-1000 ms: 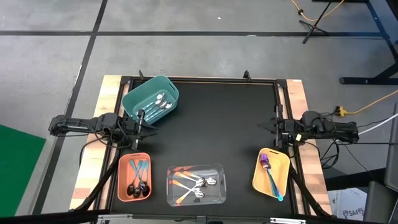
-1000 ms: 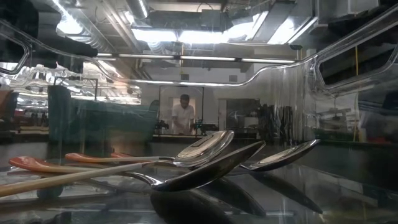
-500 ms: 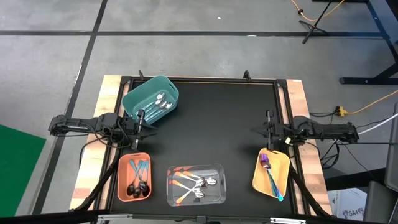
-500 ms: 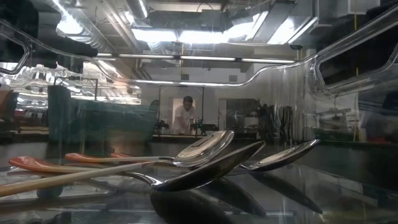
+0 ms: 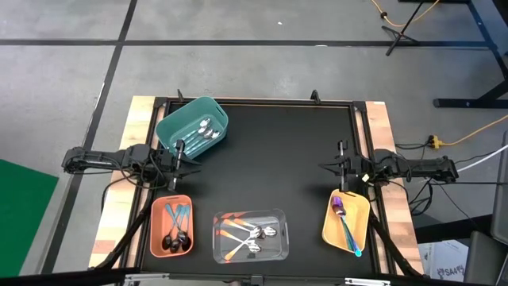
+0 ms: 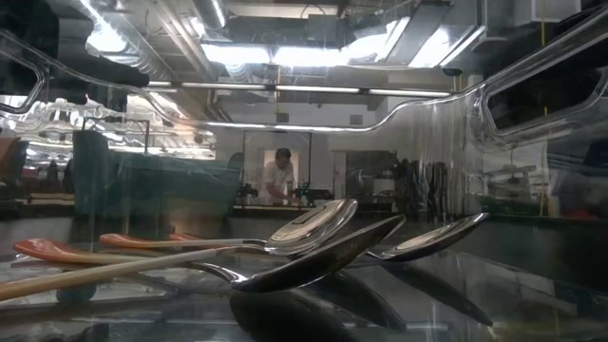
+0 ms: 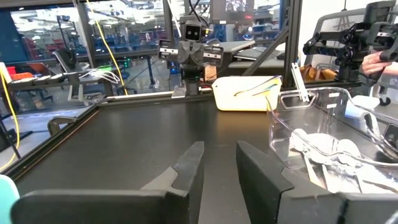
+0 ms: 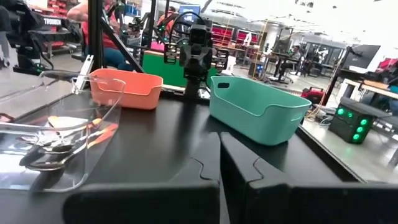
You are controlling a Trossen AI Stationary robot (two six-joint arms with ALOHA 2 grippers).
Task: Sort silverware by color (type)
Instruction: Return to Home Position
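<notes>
**Left gripper** [image 5: 176, 153]: parted by a narrow gap, holding nothing. It sits back and to the left of the clear bin [image 5: 279, 216], close to the tabletop [image 5: 270, 159] edge.

**Right gripper** [image 5: 341, 164]: closed, fingers meeting, holding nothing. It sits back and to the right of the clear bin, at the opposite tabletop edge.

**Silverware, all binned:**
- Orange-handled spoons [image 5: 242, 232] lie inside the clear bin.
- Black-bowled teal-handled spoons [image 5: 176, 230] lie in the salmon bin [image 5: 157, 226], just left of the clear bin.
- Purple-bowled spoon [image 5: 343, 218] lies in the yellow bin [image 5: 328, 226], right of the clear bin and apart from it.
- All-silver spoons [image 5: 205, 133] lie in the teal bin [image 5: 171, 127], well behind the clear bin and to its left.
- No loose spoon shows on the tabletop, so sorting looks complete.

**Step in hand:** return to the rest pose.
- Both arms already look folded at the sides, so only small movement should remain.
- Each gripper has a bin close by, teal for the left and yellow for the right.
- Any retraction should lift clear of the rims before travelling and avoid sweeping sideways.
- A nudged bin could tip its sorted spoons.

**Writing:** none is legible on the bins or spoons. Small lettering on dark equipment in the right wrist view is too small to read reliably.
</notes>
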